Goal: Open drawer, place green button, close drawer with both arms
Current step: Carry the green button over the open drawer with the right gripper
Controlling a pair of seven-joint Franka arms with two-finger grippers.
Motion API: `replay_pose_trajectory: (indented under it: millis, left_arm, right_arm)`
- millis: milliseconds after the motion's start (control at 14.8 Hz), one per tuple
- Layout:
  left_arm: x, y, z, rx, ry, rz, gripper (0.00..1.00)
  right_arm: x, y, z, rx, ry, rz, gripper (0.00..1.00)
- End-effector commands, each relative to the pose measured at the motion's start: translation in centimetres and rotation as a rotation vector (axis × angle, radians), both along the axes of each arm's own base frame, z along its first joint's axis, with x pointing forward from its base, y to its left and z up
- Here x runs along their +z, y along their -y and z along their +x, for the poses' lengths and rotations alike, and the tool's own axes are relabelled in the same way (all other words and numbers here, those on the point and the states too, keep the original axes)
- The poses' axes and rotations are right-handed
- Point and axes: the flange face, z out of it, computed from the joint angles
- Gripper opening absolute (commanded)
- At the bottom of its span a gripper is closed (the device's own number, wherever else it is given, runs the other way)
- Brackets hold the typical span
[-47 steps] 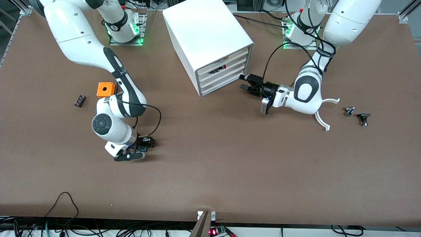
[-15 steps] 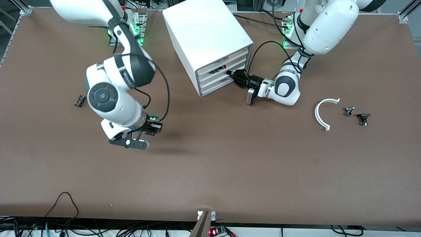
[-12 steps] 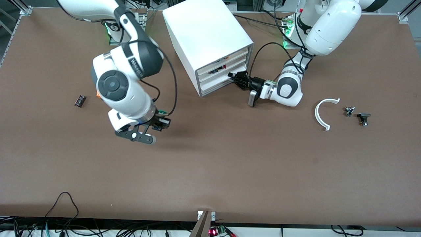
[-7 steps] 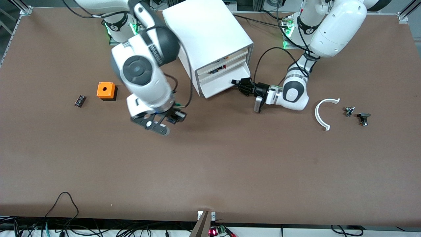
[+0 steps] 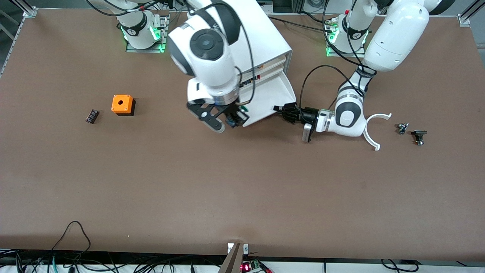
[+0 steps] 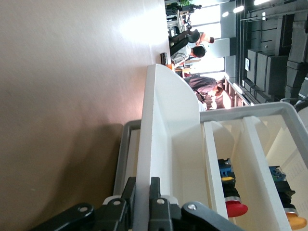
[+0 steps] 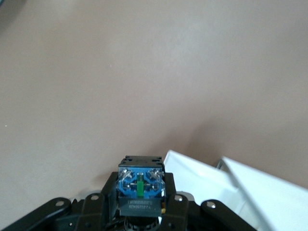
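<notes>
At the cabinet [image 5: 242, 41]: the drawer [image 5: 271, 99], third from the top, is standing pulled well out toward the front camera, its white floor showing bare.
Left gripper [image 5: 285, 111]: it is pinching the drawer's front wall, fingers [image 6: 155, 195] narrowed onto the thin white panel, one on each face, as the left wrist view shows.
Right gripper [image 5: 226, 118]: it is hanging over the drawer's corner toward the right arm's end of the table, fingers closed on the button [image 7: 140, 185].
Button: it is sitting between the right fingers, blue base facing the wrist camera, over the drawer's rim [image 7: 202, 169] rather than over its middle.
Upper drawers: the left wrist view is showing other buttons [image 6: 232, 192] lying in their compartments.
Stage: I judge the opening is done and the placing is just coming.
Risk, early drop: letting go here could send the button onto the rim or the table [image 5: 242, 189], since it is not yet over the tray floor.
Risk, collision: the right gripper coming down could knock the side wall and jolt the drawer in the left fingers.
Risk, crowding: both arms are working close at one drawer, so closing before the right arm is clear could trap it.
</notes>
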Motion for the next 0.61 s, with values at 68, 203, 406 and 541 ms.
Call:
replay_pose_trajectory:
  millis: [68, 203, 406, 541]
  left_arm:
    - [0.2, -0.5, 2.0, 0.016, -0.009, 0.002, 0.0]
    - [0.2, -0.6, 2.1, 0.019, -0.011, 0.0, 0.93]
    - [0.7, -0.9, 2.2, 0.028, -0.048, 0.003, 1.0]
    - [1.5, -0.9, 2.4, 0.032, -0.068, 0.006, 1.0]
  right_arm:
    - [-2.9, -4.8, -2.0, -0.151, 0.022, 0.037, 0.0]
    - [-5.3, -6.8, -3.2, -0.18, 0.049, 0.022, 0.0]
    - [-7.7, -8.6, -4.4, -0.217, 0.058, 0.019, 0.0]
    - [-9.3, -9.4, -5.1, -0.223, 0.06, 0.01, 0.0]
